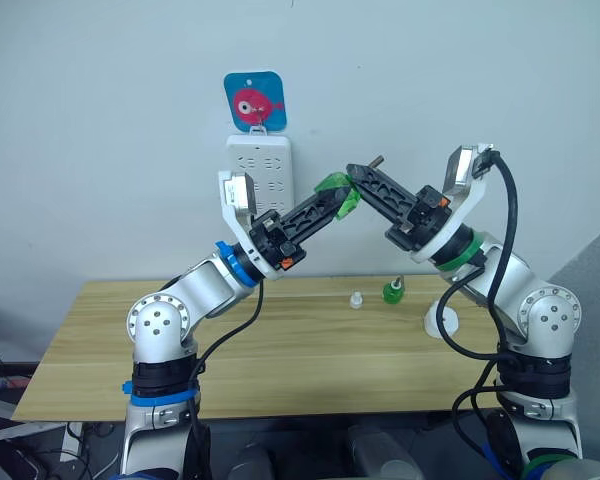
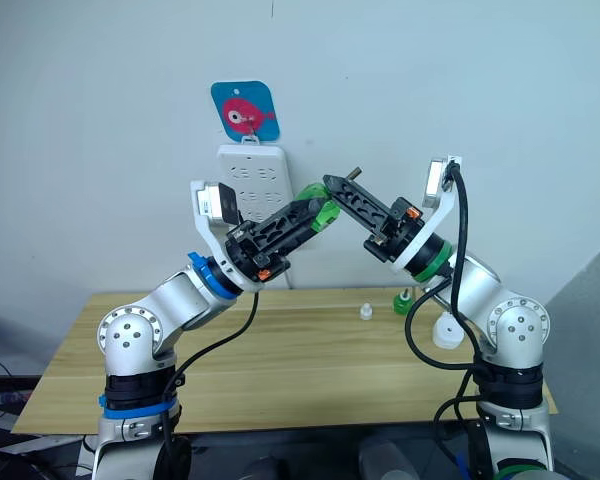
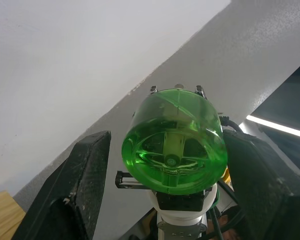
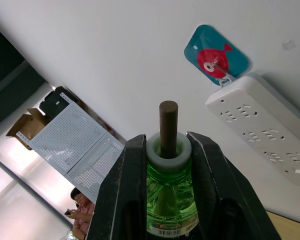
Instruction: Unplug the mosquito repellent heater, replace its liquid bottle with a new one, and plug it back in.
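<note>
A translucent green liquid bottle (image 4: 171, 200) with a white collar and a bare dark wick (image 4: 168, 125) hangs in mid-air in front of the wall. My right gripper (image 1: 360, 176) is shut on its neck. My left gripper (image 1: 337, 203) reaches up from the left and stands open around the bottle's base (image 3: 173, 142), with a narrow gap at one finger (image 3: 85, 180). The white mosquito repellent heater (image 1: 441, 320) lies on the table at the right, unplugged and partly behind my right arm. A second small green bottle (image 1: 393, 291) stands on the table. Which bottle is the new one I cannot tell.
A tall white socket strip (image 1: 259, 170) hangs on the wall behind the grippers, under a blue fish hook plate (image 1: 254, 100). A small white cap (image 1: 356, 299) sits on the wooden table (image 1: 230, 350) left of the standing bottle. A person (image 4: 79, 204) shows far off in the right wrist view.
</note>
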